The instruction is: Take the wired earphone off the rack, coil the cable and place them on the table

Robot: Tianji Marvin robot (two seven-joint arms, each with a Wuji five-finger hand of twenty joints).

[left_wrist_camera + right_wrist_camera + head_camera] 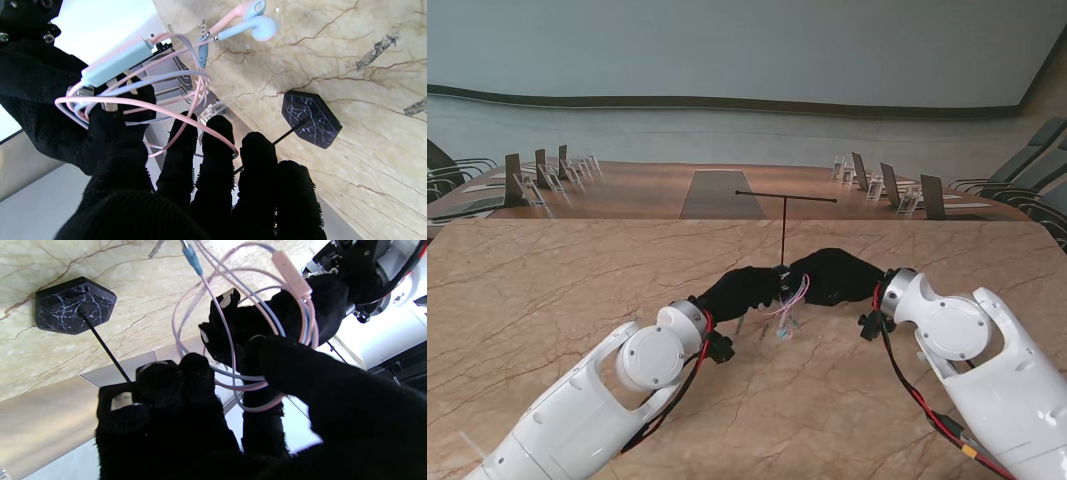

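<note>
Stand view shows both black-gloved hands meeting over the middle of the marble surface [547,290], just on my side of the rack [784,225], a thin black T-shaped stand whose crossbar now hangs bare. The wired earphone [789,305] is off it and bunched between the two hands, with pink and pale-blue loops drooping from them toward the surface. From the left wrist, the left hand [186,173] has its fingers [218,133] spread, one pink strand draped across their tips; the earbuds [258,23] and the plug dangle free near the marble. The right hand [832,277] grips the bundle: in the left wrist view its fingers pinch several turns of cable beside the inline remote [116,61], and the right wrist view shows loops circling its fingers. I judge the coiling to be well along but loose, with uneven turns and the ends unsecured. To finish well, the right hand should keep its pinch where the turns cross, while the left hand gathers the hanging buds and plug into the same loop and does not tug, since a pull could spill the turns. Both should then lower together onto open marble on my side of the rack's dark hexagonal base [75,305], releasing only once the coil rests flat.
</note>
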